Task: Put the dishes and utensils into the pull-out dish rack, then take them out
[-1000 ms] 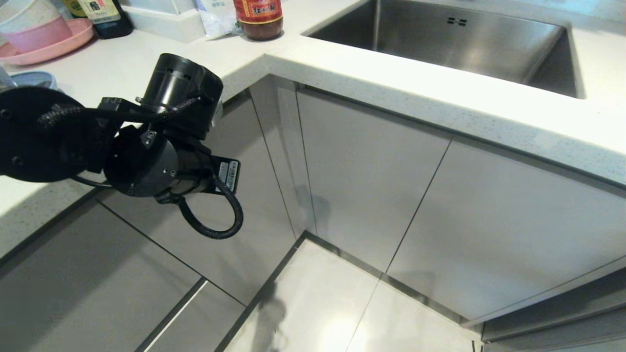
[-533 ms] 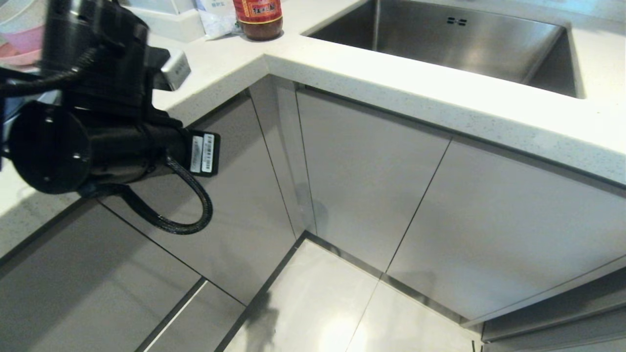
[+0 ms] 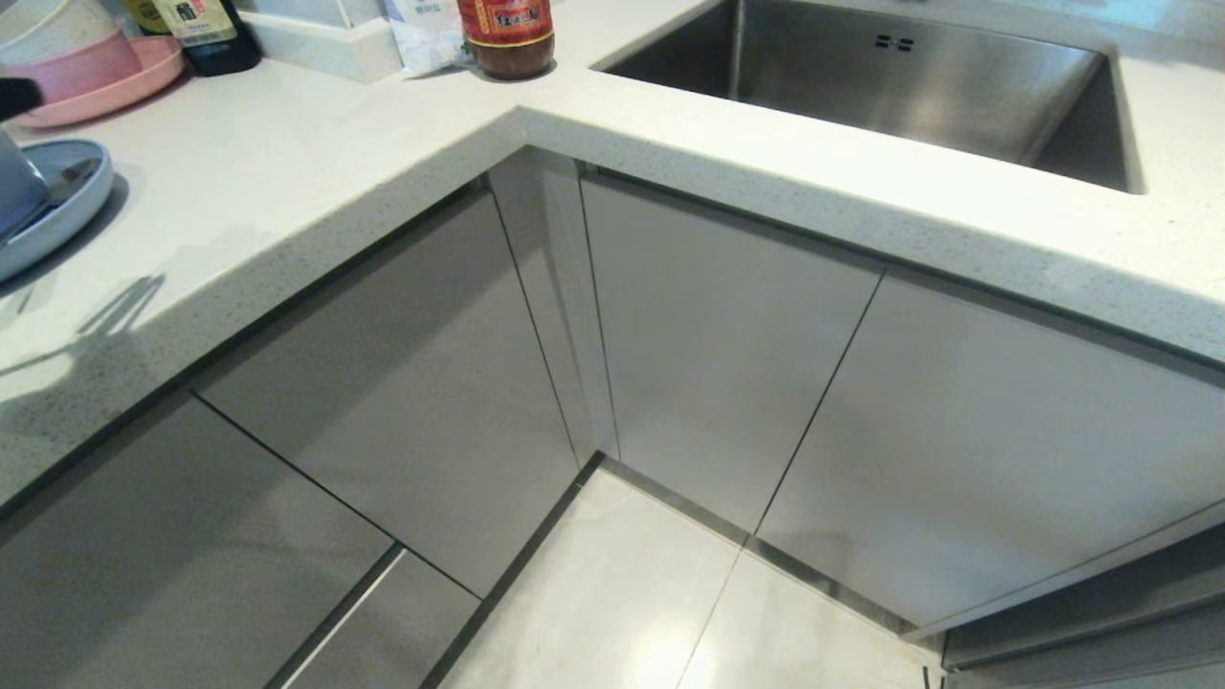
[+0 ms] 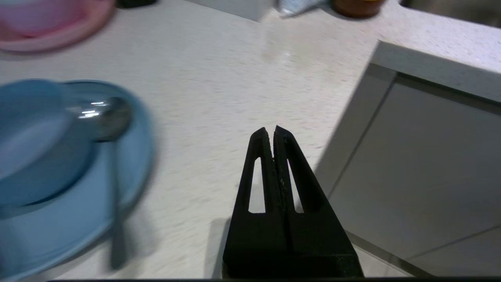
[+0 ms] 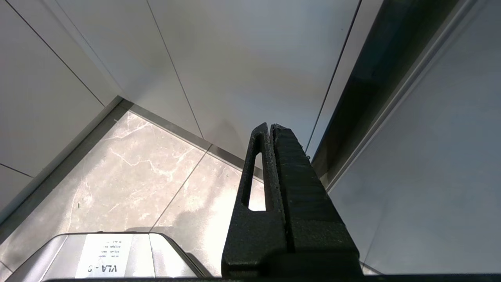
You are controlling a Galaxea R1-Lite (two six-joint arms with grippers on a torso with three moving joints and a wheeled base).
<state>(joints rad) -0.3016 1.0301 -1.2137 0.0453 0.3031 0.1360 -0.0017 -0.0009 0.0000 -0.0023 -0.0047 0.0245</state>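
While the cabinet fronts below the counter all sit flush, you have no pull-out rack on view; which panel hides it cannot be told.

Left gripper [image 4: 271, 133]: fingers clenched together, grasping nothing, hanging over bare white countertop [image 3: 287, 163] near its edge, beside the dishes.

Light blue oval plate [image 4: 78, 231]: flat on the counter, at your robot's far left. It serves as a tray, so the set stays together.

Blue-grey bowl [image 4: 35, 145]: resting on that plate.

Silver spoon [image 4: 111, 121]: bowl end against the blue-grey bowl, handle running across the plate.

Chopsticks: not seen.

Right gripper [image 5: 270, 131]: clenched, empty, parked low facing the floor tiles [image 5: 129, 172] and cabinet doors.

Pink plate [image 3: 115, 91]: stacked bowls on it, set back and apart.
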